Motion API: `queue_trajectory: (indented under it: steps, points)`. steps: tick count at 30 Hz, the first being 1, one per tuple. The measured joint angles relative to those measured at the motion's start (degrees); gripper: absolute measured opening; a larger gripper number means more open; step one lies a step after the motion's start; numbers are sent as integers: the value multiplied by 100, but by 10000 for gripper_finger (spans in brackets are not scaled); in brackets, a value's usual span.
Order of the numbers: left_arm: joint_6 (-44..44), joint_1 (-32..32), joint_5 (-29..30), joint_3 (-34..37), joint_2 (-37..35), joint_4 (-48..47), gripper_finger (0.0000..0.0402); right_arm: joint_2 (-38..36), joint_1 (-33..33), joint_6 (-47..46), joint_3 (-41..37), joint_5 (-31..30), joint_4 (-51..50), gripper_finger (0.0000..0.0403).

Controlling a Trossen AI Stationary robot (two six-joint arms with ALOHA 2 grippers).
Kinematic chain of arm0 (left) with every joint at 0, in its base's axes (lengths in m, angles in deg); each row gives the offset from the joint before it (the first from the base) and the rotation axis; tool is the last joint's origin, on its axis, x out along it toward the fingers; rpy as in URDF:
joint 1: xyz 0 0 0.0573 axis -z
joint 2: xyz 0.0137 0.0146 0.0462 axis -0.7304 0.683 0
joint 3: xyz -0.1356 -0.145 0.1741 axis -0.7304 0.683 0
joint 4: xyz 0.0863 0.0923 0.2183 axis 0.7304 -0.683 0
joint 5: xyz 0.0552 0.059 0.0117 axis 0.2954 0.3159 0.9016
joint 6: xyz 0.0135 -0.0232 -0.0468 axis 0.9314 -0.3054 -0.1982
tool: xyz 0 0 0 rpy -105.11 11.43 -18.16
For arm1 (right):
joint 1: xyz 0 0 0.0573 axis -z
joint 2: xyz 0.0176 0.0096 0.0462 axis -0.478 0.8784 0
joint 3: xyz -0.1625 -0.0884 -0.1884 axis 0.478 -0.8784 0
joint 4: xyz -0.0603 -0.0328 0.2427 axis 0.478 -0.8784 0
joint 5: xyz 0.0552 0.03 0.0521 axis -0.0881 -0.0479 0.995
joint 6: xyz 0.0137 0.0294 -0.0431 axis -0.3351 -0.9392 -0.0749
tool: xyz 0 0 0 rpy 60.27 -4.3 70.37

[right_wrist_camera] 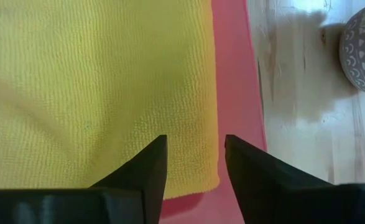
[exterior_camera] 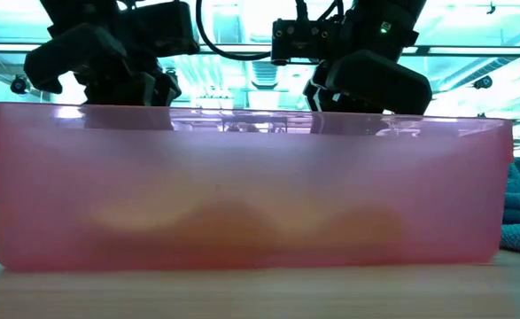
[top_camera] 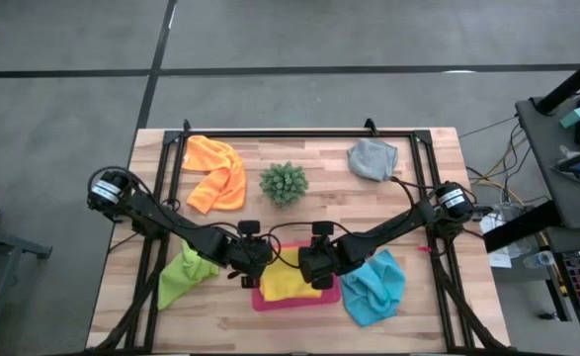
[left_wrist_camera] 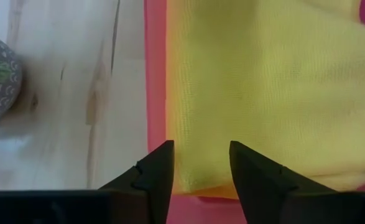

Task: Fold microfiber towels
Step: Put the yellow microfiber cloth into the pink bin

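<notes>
Left claw (left_wrist_camera: pixel 201 168), right claw (right_wrist_camera: pixel 194 163), open above yellow towel (top_camera: pixel 291 284)

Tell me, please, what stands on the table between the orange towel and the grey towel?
Only the small spiky green plant stands between orange towel and grey towel, seen in the high view.

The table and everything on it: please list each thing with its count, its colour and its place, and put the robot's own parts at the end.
Yellow towel: one, yellow, lying in the pink tray.
Pink tray: one, pink, near edge of the table, middle.
Orange towel: one, orange, far left.
Grey towel: one, grey, far right.
Lime green towel: one, lime green, left of the tray.
Light blue towel: one, light blue, right of the tray.
Plant: one, green, in a patterned grey pot, far middle.
Table: one, light wood.
Left gripper: open, over the yellow towel's corner.
Right gripper: open, over another corner of it.
</notes>
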Motion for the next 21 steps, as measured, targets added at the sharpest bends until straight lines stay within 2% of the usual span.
queue_trajectory:
  steps: [5,11,16,21]
  points:
    - [-6,-25,-4,267,0,444,156,0,0,-2,-1,1,4,153]
    - [-152,-63,-49,392,21,579,152,0,0,-2,-2,2,4,153]
    - [-160,-76,-115,345,246,611,121,0,0,-2,-4,4,8,153]
    - [-181,-125,-477,333,439,629,65,0,0,-7,-4,13,3,153]
